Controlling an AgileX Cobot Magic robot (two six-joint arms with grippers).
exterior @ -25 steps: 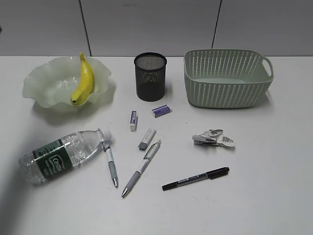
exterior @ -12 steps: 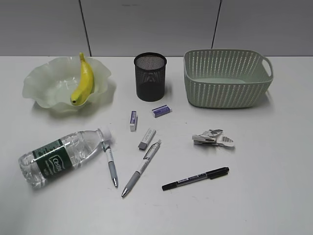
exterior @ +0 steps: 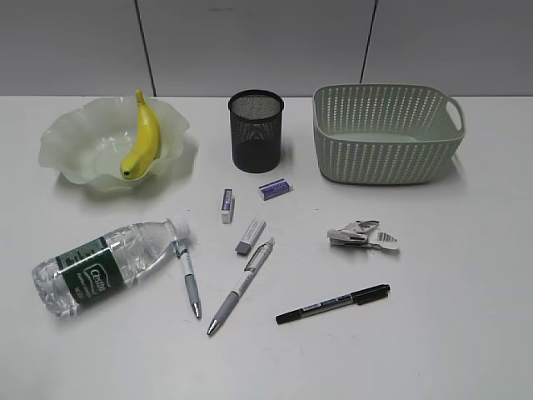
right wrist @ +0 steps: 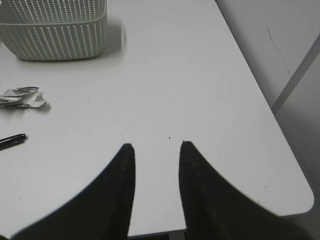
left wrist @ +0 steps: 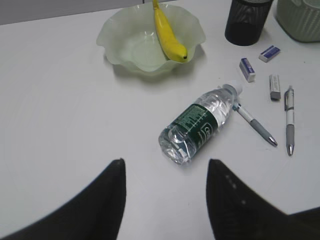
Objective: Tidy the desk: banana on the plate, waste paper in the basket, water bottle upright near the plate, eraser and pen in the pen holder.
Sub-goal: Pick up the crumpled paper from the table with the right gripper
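Note:
The yellow banana [exterior: 143, 142] lies in the wavy pale-green plate [exterior: 71, 146] at the back left. On its side at the front left rests the water bottle [exterior: 108, 267], cap toward the pens. Waste paper [exterior: 362, 236] sits in front of the green basket [exterior: 385, 133]. Three erasers [exterior: 250, 236] and three pens [exterior: 241, 286] lie before the black pen holder [exterior: 256, 131]. My left gripper [left wrist: 166, 162] hangs open above bare desk, just short of the bottle [left wrist: 200, 125]. Open and empty too, my right gripper [right wrist: 157, 145] hovers over the desk's right front, with the paper [right wrist: 22, 96] far to its left.
The desk's right edge and rounded front corner [right wrist: 300, 197] lie close to my right gripper. A grey panelled wall [exterior: 266, 42] runs behind the desk. Neither arm shows in the exterior view.
A shadow over the desk's left front in the exterior view has faded away. None of the objects has moved.

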